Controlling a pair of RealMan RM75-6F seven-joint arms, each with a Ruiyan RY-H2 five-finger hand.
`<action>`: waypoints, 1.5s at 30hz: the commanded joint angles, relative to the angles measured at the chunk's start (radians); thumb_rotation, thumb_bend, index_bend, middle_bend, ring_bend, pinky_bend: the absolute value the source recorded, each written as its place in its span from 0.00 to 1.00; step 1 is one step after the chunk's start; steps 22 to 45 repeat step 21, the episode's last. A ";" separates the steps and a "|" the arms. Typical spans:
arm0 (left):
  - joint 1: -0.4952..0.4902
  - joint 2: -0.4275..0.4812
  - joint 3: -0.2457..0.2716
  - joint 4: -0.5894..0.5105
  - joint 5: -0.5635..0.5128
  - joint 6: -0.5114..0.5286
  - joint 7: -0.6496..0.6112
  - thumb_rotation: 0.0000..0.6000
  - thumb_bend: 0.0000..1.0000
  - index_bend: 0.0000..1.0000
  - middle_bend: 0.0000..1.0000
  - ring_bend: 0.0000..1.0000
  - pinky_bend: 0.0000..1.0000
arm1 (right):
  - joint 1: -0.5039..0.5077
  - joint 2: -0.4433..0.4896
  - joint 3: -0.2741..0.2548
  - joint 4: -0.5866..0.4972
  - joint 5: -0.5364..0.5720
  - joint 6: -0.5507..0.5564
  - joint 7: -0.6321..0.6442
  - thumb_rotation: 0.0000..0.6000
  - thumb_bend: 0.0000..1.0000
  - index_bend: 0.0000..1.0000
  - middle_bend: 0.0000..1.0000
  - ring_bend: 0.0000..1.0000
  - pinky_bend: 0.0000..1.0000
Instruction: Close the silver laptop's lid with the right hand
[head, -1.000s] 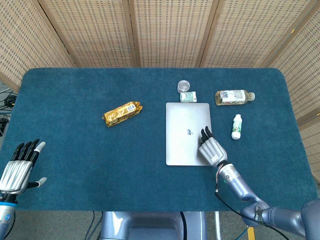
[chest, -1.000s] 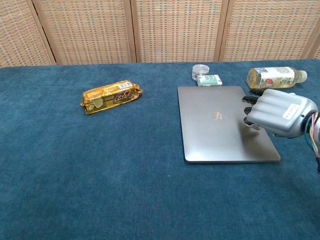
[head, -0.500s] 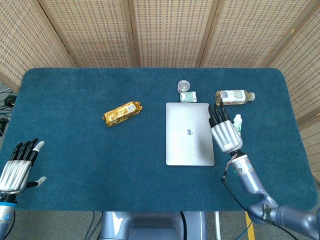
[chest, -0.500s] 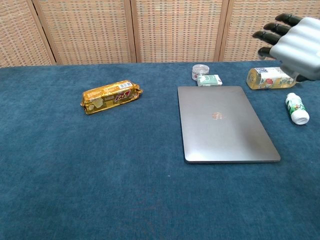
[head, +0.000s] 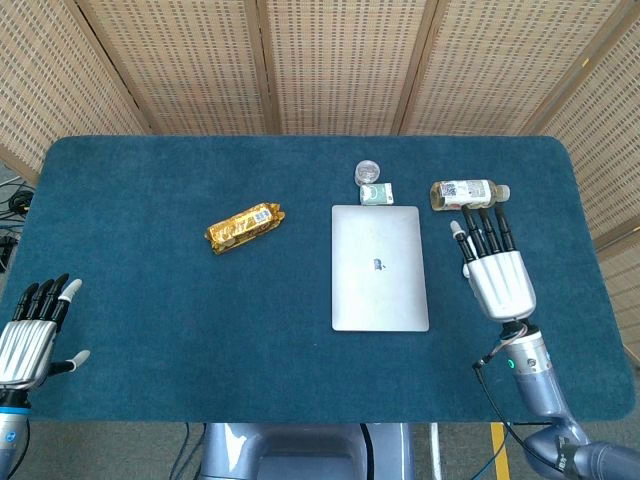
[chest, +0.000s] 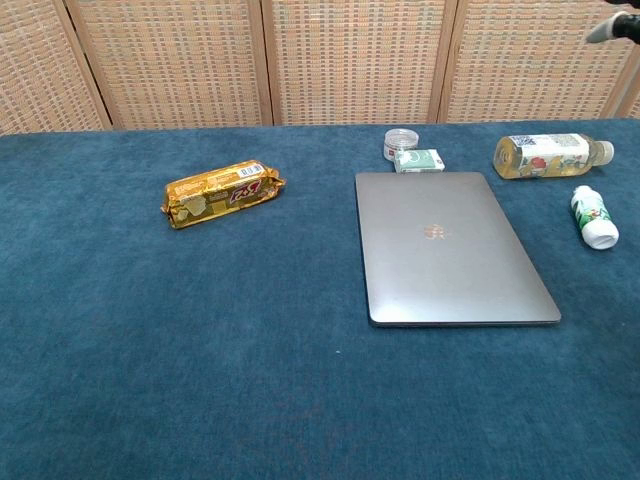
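The right hand (head: 495, 272) was flat on the laptop (head: 379, 267) 1 second ago. Now it has lifted off to the right side of the frame, holding nothing, fingers spread. The left hand (head: 30, 335) waits at the lower left, fingers apart too. The laptop lies shut in the middle, so the job looks done. Its small logo is too tiny to read.

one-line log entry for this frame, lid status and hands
laptop: lid closed, flat | right hand: open, raised beside laptop, no contact | left hand: open, idle
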 joint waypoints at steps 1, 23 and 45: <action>0.001 -0.002 -0.001 0.001 -0.002 0.000 -0.001 1.00 0.05 0.00 0.00 0.00 0.00 | -0.085 0.037 -0.028 -0.044 -0.001 0.030 0.172 1.00 0.00 0.12 0.00 0.00 0.00; 0.003 -0.013 0.000 0.011 -0.003 -0.002 0.017 1.00 0.05 0.00 0.00 0.00 0.00 | -0.252 0.167 -0.140 -0.087 -0.029 -0.048 0.510 1.00 0.00 0.12 0.00 0.00 0.00; 0.003 -0.013 0.000 0.011 -0.003 -0.002 0.017 1.00 0.05 0.00 0.00 0.00 0.00 | -0.252 0.167 -0.140 -0.087 -0.029 -0.048 0.510 1.00 0.00 0.12 0.00 0.00 0.00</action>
